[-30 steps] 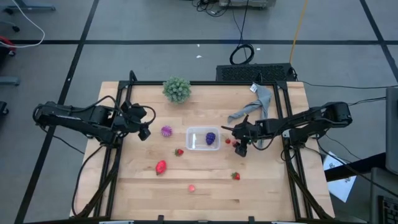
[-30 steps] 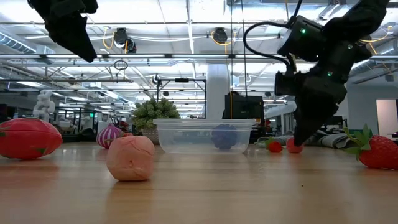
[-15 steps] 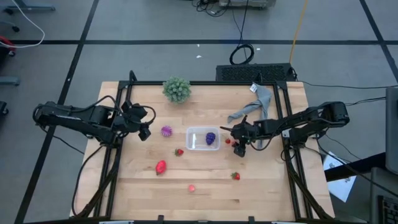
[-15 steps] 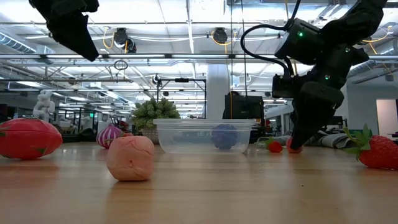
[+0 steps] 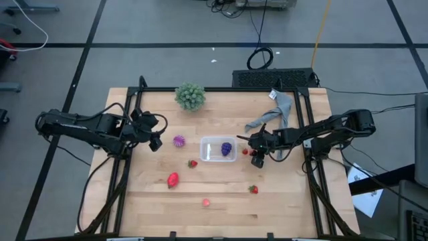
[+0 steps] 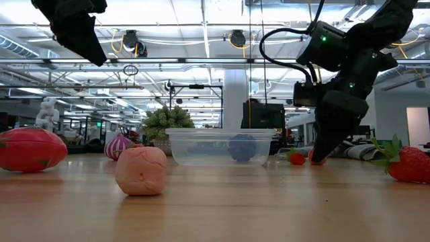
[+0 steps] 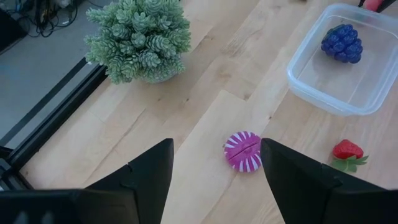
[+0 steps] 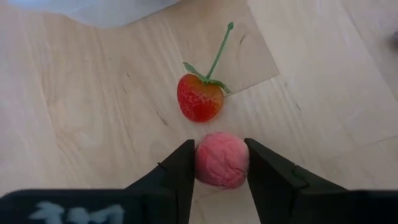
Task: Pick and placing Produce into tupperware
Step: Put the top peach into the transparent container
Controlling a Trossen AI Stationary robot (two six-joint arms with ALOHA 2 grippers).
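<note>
The clear tupperware (image 5: 208, 142) stands mid-table with a dark purple grape cluster (image 5: 227, 148) inside. Just right of it, my right gripper (image 5: 257, 159) is shut on a small round pink-red fruit (image 8: 222, 160), with a stemmed strawberry (image 8: 200, 98) lying just beyond it. My left gripper (image 5: 155, 142) hovers open and empty above the table's left part, over a spiky magenta ball (image 7: 243, 151). A strawberry (image 5: 192, 163), a red piece (image 5: 173, 179), a pink piece (image 5: 206, 201) and another strawberry (image 5: 253, 189) lie on the near half. My right gripper pinches the round fruit by its two opposite sides (image 8: 202, 163) between the two fingers. The fingers (image 6: 321, 144) slant down from above and from the table's right side. The fruit sits low at the tabletop; whether it still rests on the wood is hidden by the fingers.
A green bushy plant (image 5: 190, 96) stands at the far edge and a grey cloth (image 5: 275, 114) lies at the far right. Black frame rails (image 5: 127, 134) run along both sides of the table. Bare wood stretches along the near edge.
My right gripper has sunk a little toward the table over the round pink-red fruit. In the low view its fingers now cover most of the fruit, which showed beside them a second ago. The fruit itself has stayed in place.
</note>
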